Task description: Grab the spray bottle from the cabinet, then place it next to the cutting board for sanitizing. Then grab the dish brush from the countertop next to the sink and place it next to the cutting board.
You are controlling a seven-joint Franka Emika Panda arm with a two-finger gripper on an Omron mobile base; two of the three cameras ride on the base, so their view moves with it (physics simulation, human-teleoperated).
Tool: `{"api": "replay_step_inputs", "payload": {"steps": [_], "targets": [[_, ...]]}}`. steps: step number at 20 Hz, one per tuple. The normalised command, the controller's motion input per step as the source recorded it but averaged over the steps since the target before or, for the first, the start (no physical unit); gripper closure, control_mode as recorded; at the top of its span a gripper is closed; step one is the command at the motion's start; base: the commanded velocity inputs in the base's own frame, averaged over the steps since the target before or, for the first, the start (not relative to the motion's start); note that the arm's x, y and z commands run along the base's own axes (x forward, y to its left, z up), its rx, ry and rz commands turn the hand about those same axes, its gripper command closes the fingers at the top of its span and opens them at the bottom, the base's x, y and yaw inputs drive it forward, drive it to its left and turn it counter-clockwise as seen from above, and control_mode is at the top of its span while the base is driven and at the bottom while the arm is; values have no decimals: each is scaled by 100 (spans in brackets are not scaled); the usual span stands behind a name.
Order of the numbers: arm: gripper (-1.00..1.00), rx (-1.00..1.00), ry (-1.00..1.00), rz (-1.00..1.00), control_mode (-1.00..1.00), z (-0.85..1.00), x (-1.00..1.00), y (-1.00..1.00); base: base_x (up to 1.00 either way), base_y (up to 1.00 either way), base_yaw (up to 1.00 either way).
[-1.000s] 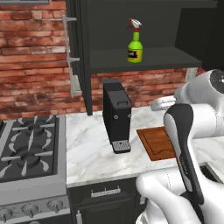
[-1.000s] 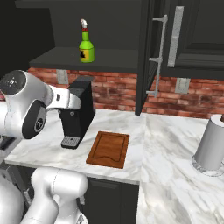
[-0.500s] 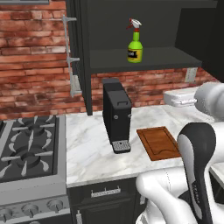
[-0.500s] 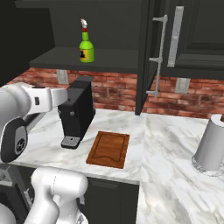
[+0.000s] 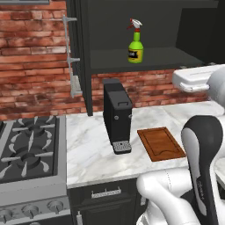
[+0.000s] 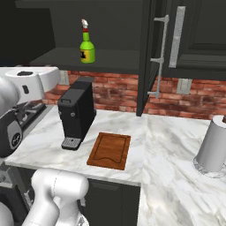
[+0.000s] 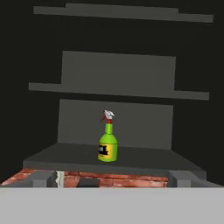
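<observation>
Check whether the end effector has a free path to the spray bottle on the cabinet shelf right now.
Probably yes. The cabinet door stands open, the spray bottle stands upright and alone on the shelf, and the hand view faces it squarely with nothing between. The end effector is open, not yet at the bottle.

Even, flat rendered light, no clear source. Countertop (image 5: 92, 145) bright w/ no clear shadow beside the coffee machine (image 5: 117, 115). Cabinet (image 6: 110, 31) interior v. dark, shelf edges clearly readable. Hand view dim and soft, low-res. No glare, no motion blur, no edge distortion.
</observation>
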Motion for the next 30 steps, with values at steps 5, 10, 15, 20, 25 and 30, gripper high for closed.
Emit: {"api": "replay_step_inputs", "payload": {"steps": [5,10,15,20,25,30], "targets": [[-100,0,3,0,-100,20,28,0,0,0,0],[-100,0,1,0,-100,18,39,3,0,0,0],[-100,0,3,0,-100,1,49,11,0,0,0],[-100,0,1,0,-100,-1,45,6,0,0,0],[-100,0,0,0,-100,0,46,3,0,0,0],[-100,0,0,0,-100,0,38,0,0,0,0]]}}
